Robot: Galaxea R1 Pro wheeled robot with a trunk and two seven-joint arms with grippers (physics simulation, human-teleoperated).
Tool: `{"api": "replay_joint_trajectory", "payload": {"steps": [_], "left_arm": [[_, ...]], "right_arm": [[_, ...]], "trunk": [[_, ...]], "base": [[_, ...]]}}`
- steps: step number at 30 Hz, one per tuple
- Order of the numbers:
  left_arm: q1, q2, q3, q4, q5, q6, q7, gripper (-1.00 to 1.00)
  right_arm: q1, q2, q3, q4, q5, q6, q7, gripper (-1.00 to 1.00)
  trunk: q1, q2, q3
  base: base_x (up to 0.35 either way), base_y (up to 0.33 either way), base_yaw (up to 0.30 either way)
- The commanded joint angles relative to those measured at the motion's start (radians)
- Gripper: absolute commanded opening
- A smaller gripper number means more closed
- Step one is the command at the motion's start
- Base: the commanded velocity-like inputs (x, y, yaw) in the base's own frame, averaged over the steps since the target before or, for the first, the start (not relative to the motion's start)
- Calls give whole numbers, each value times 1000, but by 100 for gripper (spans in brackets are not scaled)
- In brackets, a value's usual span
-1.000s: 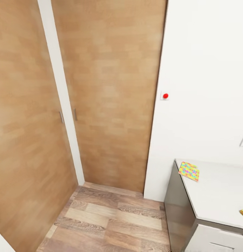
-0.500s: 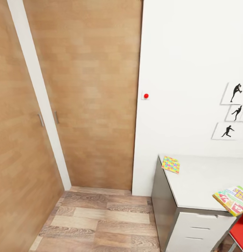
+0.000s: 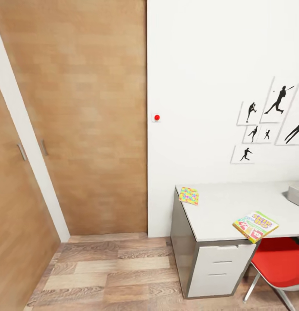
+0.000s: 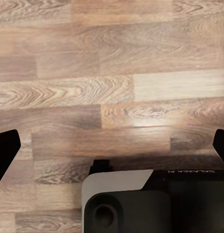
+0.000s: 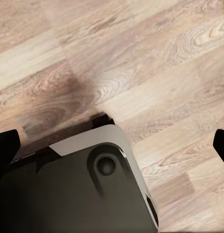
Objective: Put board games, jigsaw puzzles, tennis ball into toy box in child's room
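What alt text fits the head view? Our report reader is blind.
A pale grey table against a white wall holds a colourful jigsaw puzzle, a cartoon-covered board game at its front edge, and a grey toy box corner; a red chair below, wooden door left.

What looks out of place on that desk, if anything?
The board game lies askew at the table's front edge, one corner overhanging the red chair. The jigsaw puzzle lies flat near the far corner. Nothing looks spilled or damaged.
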Motion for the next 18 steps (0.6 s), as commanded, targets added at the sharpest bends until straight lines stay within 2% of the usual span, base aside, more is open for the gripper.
{"api": "replay_joint_trajectory", "payload": {"steps": [1, 18], "left_arm": [[0, 0, -1, 0, 0, -1, 1, 100], [0, 0, -1, 0, 2, -1, 1, 100]], "right_arm": [[0, 0, 2, 0, -10, 0, -2, 100], [-2, -3, 0, -1, -10, 0, -2, 100]], "trunk": [[0, -1, -1], [0, -1, -1]], "base": [[-7, 0, -288], [-2, 0, -288]]}}
